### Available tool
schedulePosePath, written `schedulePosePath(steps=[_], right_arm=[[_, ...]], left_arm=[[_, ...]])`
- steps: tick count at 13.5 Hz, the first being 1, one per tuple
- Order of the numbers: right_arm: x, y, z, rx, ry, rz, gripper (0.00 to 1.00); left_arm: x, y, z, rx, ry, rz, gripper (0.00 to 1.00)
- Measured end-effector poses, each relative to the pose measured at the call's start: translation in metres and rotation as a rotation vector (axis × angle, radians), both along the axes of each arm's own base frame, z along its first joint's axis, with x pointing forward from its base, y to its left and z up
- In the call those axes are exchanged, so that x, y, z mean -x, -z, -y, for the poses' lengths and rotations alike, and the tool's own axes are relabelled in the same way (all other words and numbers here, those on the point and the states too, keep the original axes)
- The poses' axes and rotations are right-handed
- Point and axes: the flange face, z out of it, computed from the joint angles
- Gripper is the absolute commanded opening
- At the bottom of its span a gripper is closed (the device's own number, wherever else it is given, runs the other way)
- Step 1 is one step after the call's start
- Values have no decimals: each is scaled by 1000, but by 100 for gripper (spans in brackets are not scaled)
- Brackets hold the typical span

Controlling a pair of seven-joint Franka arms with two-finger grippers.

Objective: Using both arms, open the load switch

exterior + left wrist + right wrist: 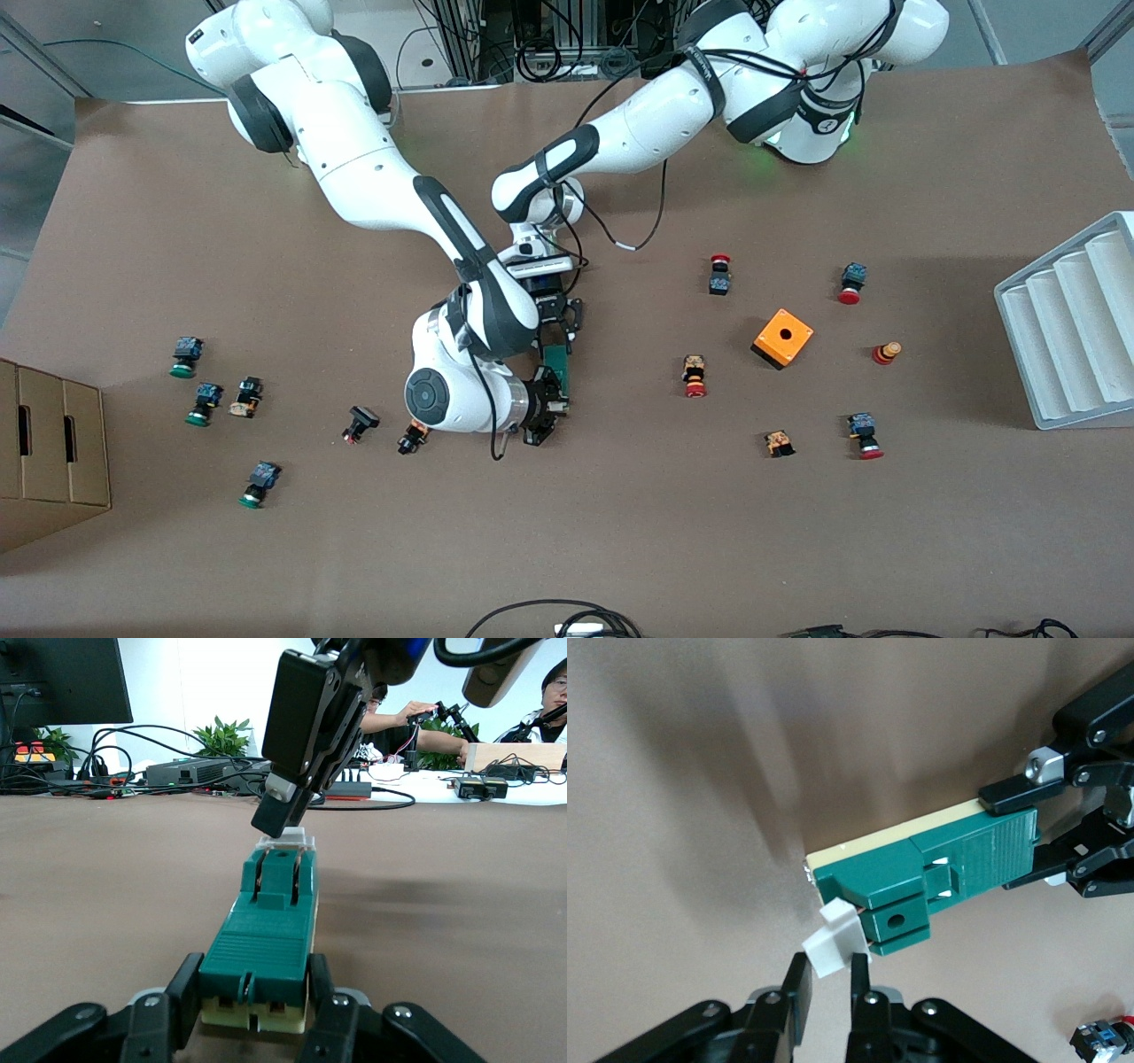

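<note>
- The load switch [557, 365], a slim dark-green rectangular plastic bar with a cream underside and a small white tab [833, 939] at one end, is held up above the middle of the brown paper-covered surface [620, 532].
- The left gripper [562, 330], black and two-fingered, holds the switch's end farther from the front camera; its fingers [173, 1005] press both long sides.
- The right gripper [545, 409] is at the nearer end, its fingers [796, 988] still apart at the white tab.
- Bare surface lies open on every side of the switch; the closest item, a small black push button [412, 437], sits under the right arm's wrist, toward the right arm's end.
- An orange plastic cube box with a round hole [782, 338] stands well apart toward the left arm's end, among red-capped buttons [695, 376].
- Green-capped buttons [185, 356] lie toward the right arm's end, near a cardboard box [49, 452] at the edge.
- A white ridged tray [1067, 332] sits at the left arm's edge.
- No writing can be read.
- The left wrist view shows potted plants [221, 734], cables and a dark monitor [62, 678] in the room.
</note>
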Motion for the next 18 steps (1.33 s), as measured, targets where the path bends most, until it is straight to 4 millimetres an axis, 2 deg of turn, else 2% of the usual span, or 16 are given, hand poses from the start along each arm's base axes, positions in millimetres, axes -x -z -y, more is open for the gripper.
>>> schedulePosePath(steps=[7,9,18], right_arm=[[0,-2,1,-4,-12,10,16],[1,-4,2,-5,-13,11,10],[2,-9,5,-14,-39,39,9]], left_arm=[[0,0,0,-1,-2,-1,52],[0,0,0,-1,-2,-2,52],[0,0,0,-1,-2,-2,52]])
